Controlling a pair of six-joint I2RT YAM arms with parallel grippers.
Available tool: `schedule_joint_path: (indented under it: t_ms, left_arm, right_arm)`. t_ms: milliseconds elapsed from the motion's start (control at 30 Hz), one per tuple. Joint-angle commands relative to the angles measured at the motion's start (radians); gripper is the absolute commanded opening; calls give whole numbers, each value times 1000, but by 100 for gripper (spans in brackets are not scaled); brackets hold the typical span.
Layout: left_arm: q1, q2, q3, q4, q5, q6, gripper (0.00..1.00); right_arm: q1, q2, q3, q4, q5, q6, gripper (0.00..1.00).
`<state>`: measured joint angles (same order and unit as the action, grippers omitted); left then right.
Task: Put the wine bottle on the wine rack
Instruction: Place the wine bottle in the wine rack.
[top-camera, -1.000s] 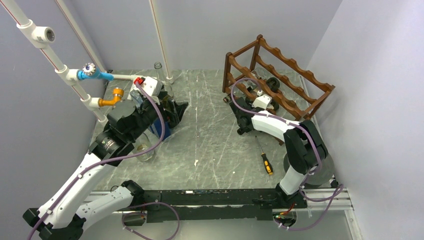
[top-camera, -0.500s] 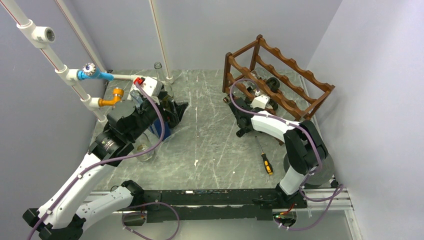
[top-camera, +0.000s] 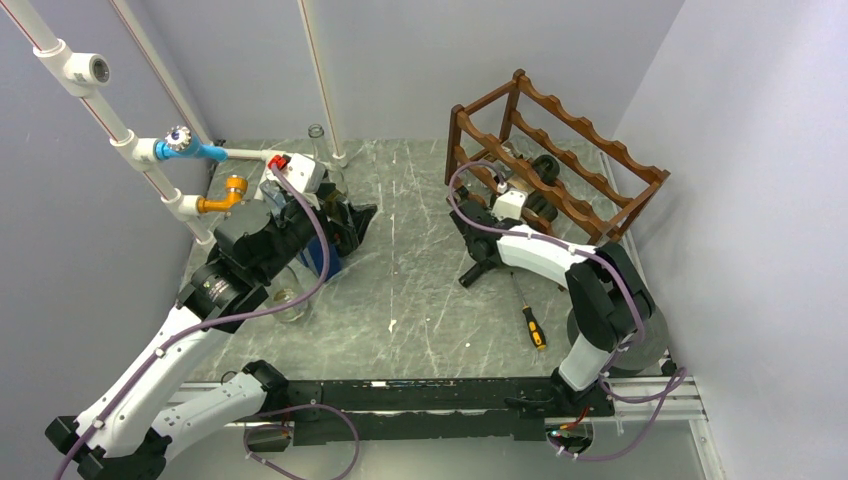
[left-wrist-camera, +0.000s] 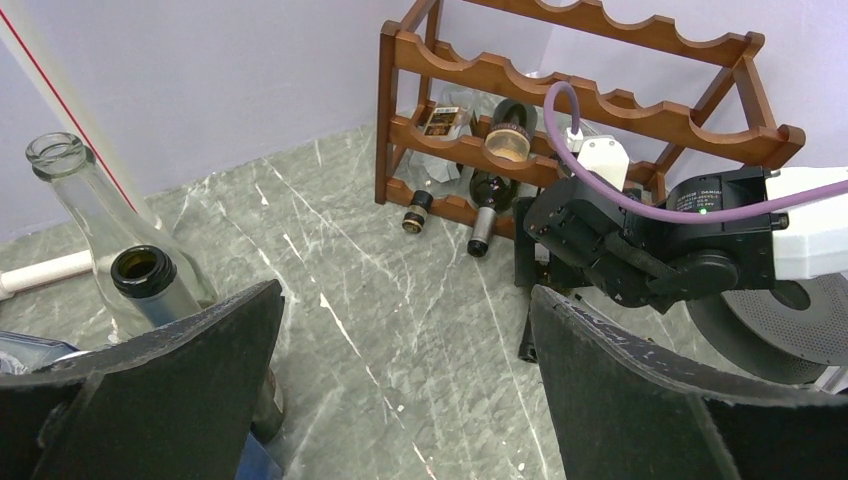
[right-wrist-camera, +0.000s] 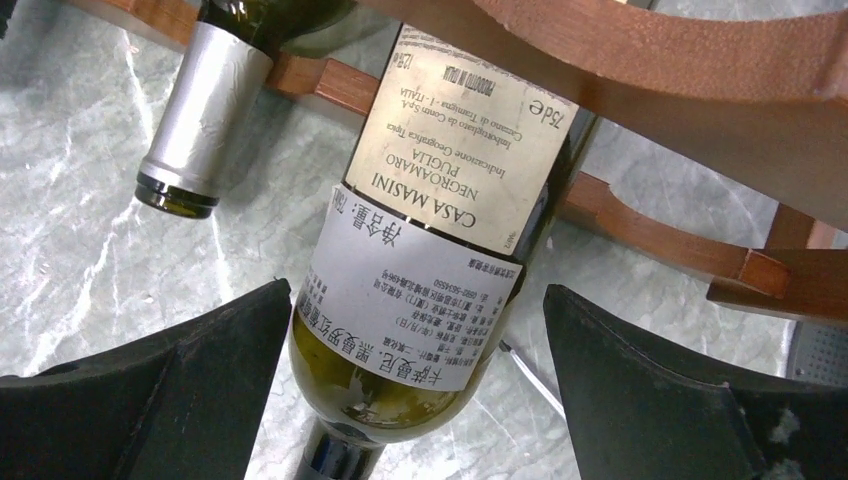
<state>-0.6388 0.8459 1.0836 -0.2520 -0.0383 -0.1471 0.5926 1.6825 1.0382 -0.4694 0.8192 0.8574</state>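
- The dark green glass wine bottle (right-wrist-camera: 440, 230), with a cream paper label above a white sticker, lay on its side in the lowest tier of the dark reddish-brown wooden wine rack (top-camera: 560, 150). Its body crossed a lower scalloped rail and its neck pointed out toward the arm.
- The right gripper (right-wrist-camera: 418, 293) had its jaws spread wide on either side of the bottle's shoulder, clamping nothing. The rack alone appeared to carry the bottle.
- The left gripper (left-wrist-camera: 405, 300) was just as wide apart and empty. It was well apart from the rack, near a clear glass bottle (left-wrist-camera: 85, 200) and a dark-mouthed bottle (left-wrist-camera: 143, 272).
- Handling, as a judgement:
  - The glass was rigid, slick, breakable and probably weighty; whether the bottle was full could not be told.
  - The labelled cylinder offered the surest hold, since paper grips better than bare glass. The neck would give a narrower hold.
  - Being round, the bottle would roll unless seated in a scallop.
- A second bottle with a silver foil neck (right-wrist-camera: 205, 110) lay just beside it in the same tier, leaving little side room.
- The grey, white-veined marble-patterned tabletop (top-camera: 420, 290) looked hard and smooth, so it would be unkind to dropped glass.
- Pale walls closed in on three sides, with the rack in the far right corner.
- A yellow-and-black-handled screwdriver (top-camera: 533, 325) lay near the right arm, and white pipes with blue and orange fittings (top-camera: 190, 150) stood at the left.
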Motion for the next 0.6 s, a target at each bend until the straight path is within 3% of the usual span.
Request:
schedule_joint_path:
  t_ms: [0,467,567]
  left_arm:
    - [-4,-2,28,21,21,-8,99]
    - [-4,6,31,19,29,-13,100]
    - [-4,4,25,26,29,-12,99]
  right_arm:
    - [22,-43,18,-60,64,-12,100]
    - [126,-119,88,-249,114,63,100]
    - [172,-122,128,-358,109,173,100]
